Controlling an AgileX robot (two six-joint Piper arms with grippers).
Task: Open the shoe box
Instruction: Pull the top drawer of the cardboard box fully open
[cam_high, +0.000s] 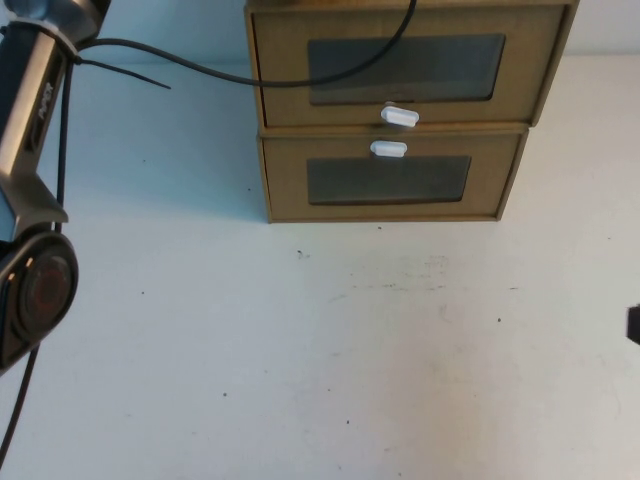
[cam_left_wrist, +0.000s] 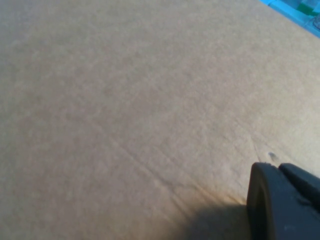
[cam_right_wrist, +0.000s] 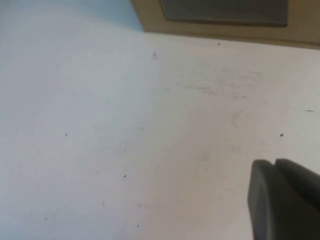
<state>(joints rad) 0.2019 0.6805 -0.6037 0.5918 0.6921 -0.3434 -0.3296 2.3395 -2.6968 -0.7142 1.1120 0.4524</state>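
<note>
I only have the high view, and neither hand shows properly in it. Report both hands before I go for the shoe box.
Observer: In the left wrist view, the left hand is shut, close over plain brown cardboard.
Operator: Say whether it touches.
Observer: I cannot tell. I see only a shadow on the cardboard beside it.
Operator: Now the right.
Observer: The right hand is shut above bare table, apart from the lower shoe box.
</note>
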